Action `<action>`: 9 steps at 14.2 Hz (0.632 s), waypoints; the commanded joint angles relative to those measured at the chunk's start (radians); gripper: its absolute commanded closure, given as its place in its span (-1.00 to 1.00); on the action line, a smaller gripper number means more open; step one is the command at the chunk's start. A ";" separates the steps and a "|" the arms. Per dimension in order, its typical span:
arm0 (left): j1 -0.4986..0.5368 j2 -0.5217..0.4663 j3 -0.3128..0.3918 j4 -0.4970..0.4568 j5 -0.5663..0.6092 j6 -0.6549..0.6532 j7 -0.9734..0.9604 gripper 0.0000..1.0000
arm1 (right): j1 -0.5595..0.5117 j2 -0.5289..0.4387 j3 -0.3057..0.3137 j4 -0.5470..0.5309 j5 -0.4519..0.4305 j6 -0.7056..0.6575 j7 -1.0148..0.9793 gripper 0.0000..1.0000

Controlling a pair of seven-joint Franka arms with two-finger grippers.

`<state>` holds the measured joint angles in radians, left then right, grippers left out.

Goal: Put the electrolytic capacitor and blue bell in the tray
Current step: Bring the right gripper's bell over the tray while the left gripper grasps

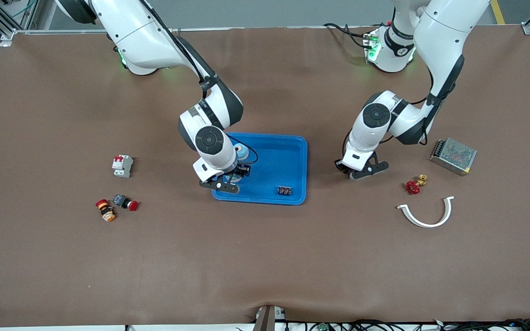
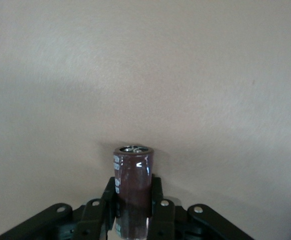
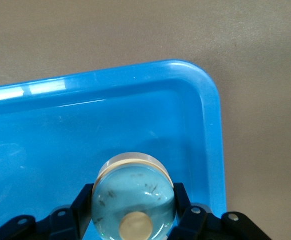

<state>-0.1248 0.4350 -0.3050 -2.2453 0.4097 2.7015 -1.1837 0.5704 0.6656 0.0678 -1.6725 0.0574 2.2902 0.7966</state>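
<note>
Left hand [image 2: 134,220]: clamped on the capacitor [image 2: 133,187] — over the bare table [image 2: 145,75].
Right hand [image 3: 135,220]: clamped on the blue bell [image 3: 134,202] — over the tray [image 3: 213,125].

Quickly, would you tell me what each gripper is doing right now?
Left gripper: shut on the dark brown cylindrical capacitor.
Right gripper: shut on the pale blue round bell, over the bright blue plastic tray.

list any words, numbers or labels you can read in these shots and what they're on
No text can be read for certain.
Capacitor in the left gripper: white print down its sleeve, too blurred to read.
Metal mesh box toward the left arm's end of the table: no legible label.
White breaker toward the right arm's end: marks too small to read.
Small dark part in the tray: too small to read.
Blue bell in the right gripper: no lettering.
</note>
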 commanded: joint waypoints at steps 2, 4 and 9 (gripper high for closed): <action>0.013 -0.021 -0.052 0.033 -0.022 -0.060 -0.352 1.00 | 0.008 0.009 -0.006 0.002 -0.011 0.015 0.018 0.28; 0.013 -0.021 -0.071 0.059 -0.022 -0.068 -0.485 1.00 | 0.008 0.012 -0.006 0.000 -0.011 0.020 0.018 0.28; -0.001 -0.035 -0.088 0.127 -0.081 -0.119 -0.664 1.00 | 0.009 0.029 -0.006 0.000 -0.011 0.041 0.018 0.28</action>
<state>-0.1259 0.4229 -0.3781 -2.1440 0.3641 2.6426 -1.7731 0.5704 0.6913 0.0674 -1.6726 0.0573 2.3180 0.7966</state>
